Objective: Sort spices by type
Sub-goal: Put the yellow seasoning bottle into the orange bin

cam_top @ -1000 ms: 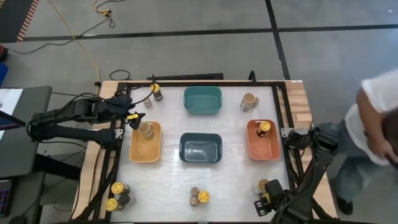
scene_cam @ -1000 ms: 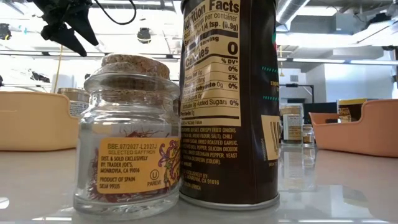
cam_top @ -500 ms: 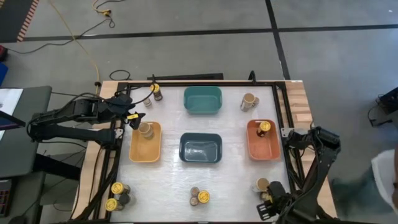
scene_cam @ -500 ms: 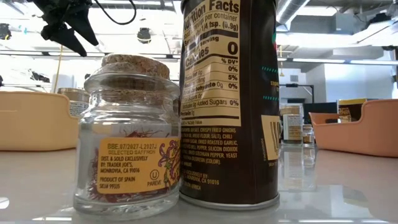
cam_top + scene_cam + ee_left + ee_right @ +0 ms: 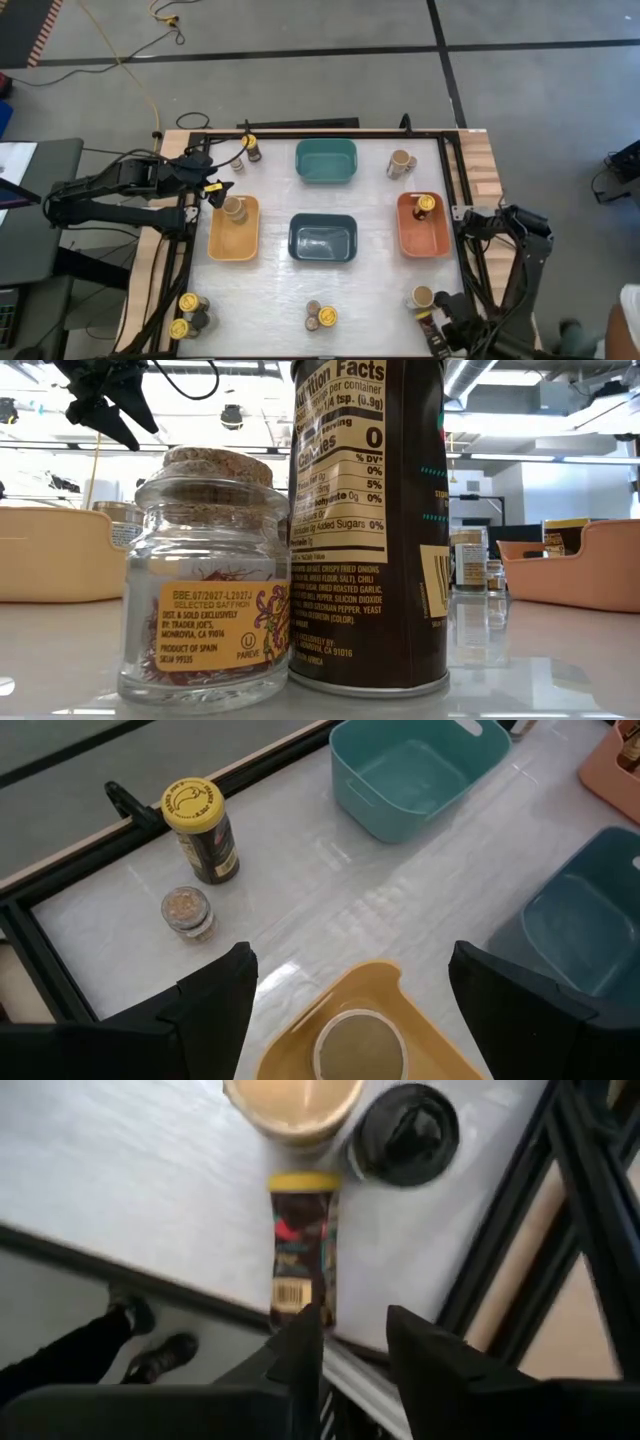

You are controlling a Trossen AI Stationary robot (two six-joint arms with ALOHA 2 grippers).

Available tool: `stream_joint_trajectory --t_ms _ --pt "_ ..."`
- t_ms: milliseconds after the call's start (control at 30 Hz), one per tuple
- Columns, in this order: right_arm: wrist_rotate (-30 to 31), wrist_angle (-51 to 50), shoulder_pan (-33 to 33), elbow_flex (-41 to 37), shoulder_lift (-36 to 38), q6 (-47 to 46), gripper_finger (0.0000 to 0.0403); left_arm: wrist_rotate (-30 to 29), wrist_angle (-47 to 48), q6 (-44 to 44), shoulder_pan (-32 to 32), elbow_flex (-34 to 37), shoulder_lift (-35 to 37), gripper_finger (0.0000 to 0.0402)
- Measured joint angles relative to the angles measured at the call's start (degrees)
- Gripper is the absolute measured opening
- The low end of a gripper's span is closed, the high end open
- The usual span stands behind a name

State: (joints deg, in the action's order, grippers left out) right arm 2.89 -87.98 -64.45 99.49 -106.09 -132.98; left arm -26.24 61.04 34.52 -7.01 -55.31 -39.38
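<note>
My left gripper [image 5: 365, 990] is open and empty above the far end of the yellow bin [image 5: 233, 230], over a tan-topped jar [image 5: 360, 1045] standing in it. My right gripper [image 5: 355, 1345] is at the near right corner, fingers a little apart with nothing between them. A yellow-lidded dark jar [image 5: 300, 1245] lies on its side on the table just ahead of one finger. Beyond it stand a tan-topped jar [image 5: 295, 1100] and a dark-lidded jar [image 5: 405, 1135]. A yellow-lidded jar [image 5: 425, 203] stands in the orange bin [image 5: 424, 235]. My right gripper has one fingertip [image 5: 300, 1338] at the bottom end [image 5: 298, 1305] of the lying yellow-lidded jar, coming along the jar's length. I cannot tell whether it touches. The jar lies flat on the table, its lid pointing away from the fingers.
The teal bin [image 5: 326, 160] and dark-blue bin [image 5: 322, 238] stand mid-table. Jars stand at the far left [image 5: 250, 145], near left [image 5: 187, 303] and near centre [image 5: 322, 316]. Two stand at the far right [image 5: 400, 163]. The low view shows a cork-topped jar [image 5: 205, 580] beside a tall dark one [image 5: 365, 520].
My right gripper has drawn back a little toward the table's near right corner. The person standing beyond the table's right edge has mostly left the high view.
</note>
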Motion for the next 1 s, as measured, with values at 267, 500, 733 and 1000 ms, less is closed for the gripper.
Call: stream_joint_trajectory --t_ms 267,500,733,1000 --pt "-0.2 4.4 0.2 -1.4 -0.1 0.0 0.0137 0.0 0.0 0.3 0.0 0.0 0.0 0.0316" --pt "-0.2 4.9 0.5 -1.4 -0.1 0.0 0.0194 -0.2 0.0 0.4 0.0 0.0 0.0 0.0316" --pt "-0.2 18.9 -0.2 -9.3 -0.1 -0.1 0.0279 -0.2 0.0 0.9 0.0 0.0 -0.1 0.0316" --pt "-0.7 27.1 0.1 -17.9 -0.1 -0.5 0.0315 -0.2 0.0 1.7 0.0 0.0 -0.1 0.0316"
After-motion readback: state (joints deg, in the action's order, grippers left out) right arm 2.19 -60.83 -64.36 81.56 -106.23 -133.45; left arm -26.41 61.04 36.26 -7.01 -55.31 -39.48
